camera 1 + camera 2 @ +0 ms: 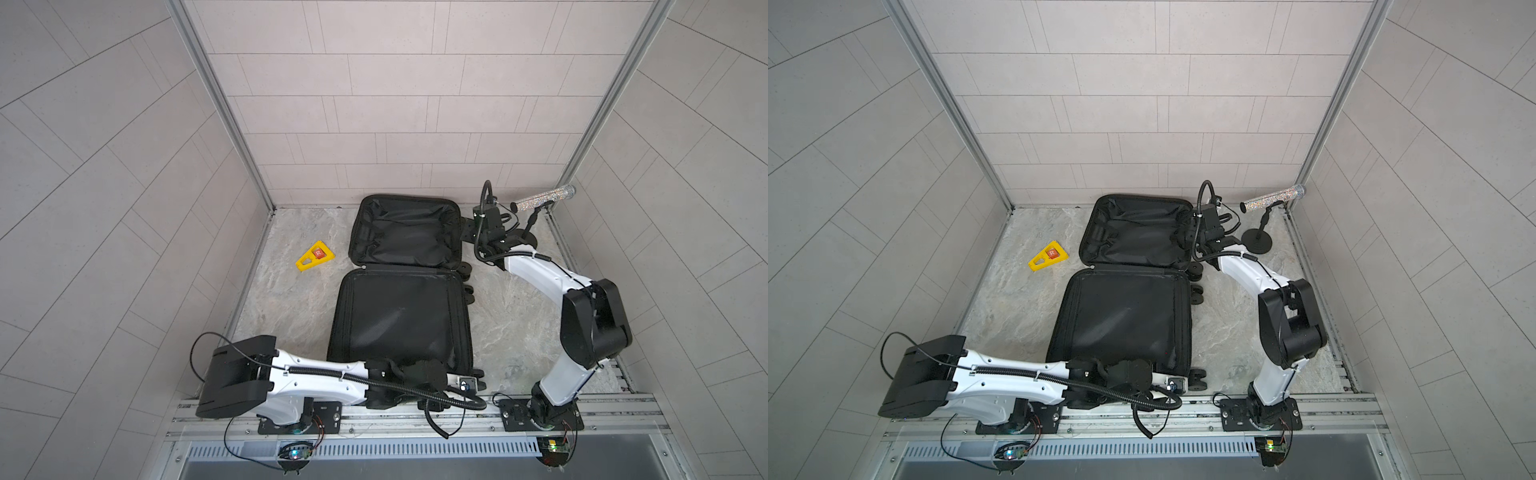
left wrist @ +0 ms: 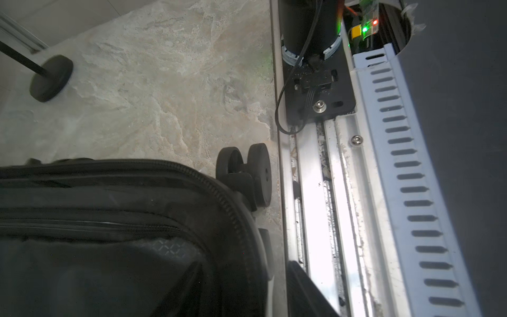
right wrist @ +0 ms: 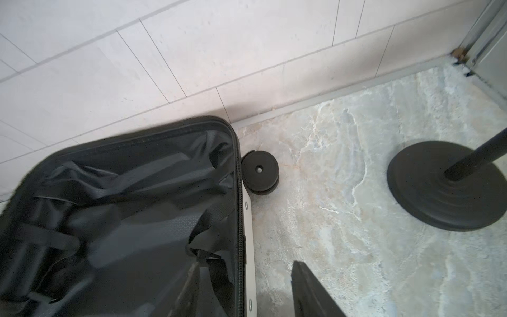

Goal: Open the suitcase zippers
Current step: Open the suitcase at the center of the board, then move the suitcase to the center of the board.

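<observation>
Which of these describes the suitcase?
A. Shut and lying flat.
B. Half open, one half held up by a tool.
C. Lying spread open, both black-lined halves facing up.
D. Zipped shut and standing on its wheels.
C: in a top view the suitcase lies spread flat, with both halves showing their black lining upward.

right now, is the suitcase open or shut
Open. The suitcase lies flat with its two halves spread apart, black lining facing up in both top views; the zipper track along one half's rim meets nothing.
</observation>
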